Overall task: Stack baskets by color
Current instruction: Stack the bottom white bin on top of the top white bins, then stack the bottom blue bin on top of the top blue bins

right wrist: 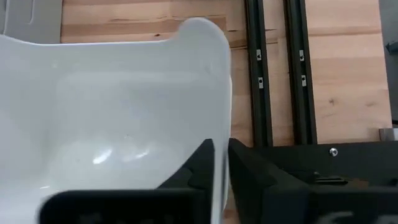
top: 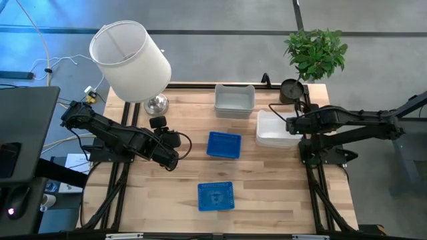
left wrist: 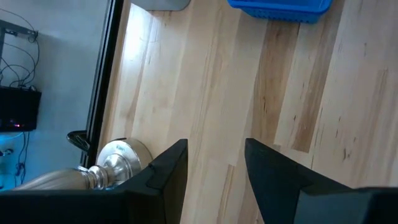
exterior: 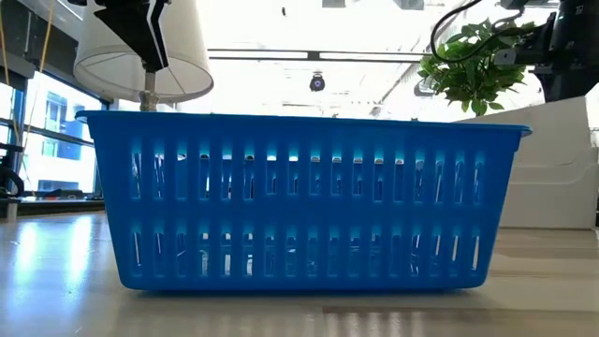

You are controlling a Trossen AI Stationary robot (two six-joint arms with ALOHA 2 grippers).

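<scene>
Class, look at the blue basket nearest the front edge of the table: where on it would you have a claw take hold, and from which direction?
Grip the blue basket by one rim wall, coming straight down from above. It sits upright and open-topped with thin slotted walls, so one finger can likely slip inside and one outside. The open left claw is nearer it than the right claw.

We see open wood between the two blue baskets (top: 223,145) (top: 215,196), and bare boards along the table's (top: 267,193) near edge. At the far edge the lamp (top: 131,60), grey basket (top: 234,100) and plant pot (top: 291,89) crowd the way; the white basket stack (top: 272,129) stands farther back on the right.
</scene>
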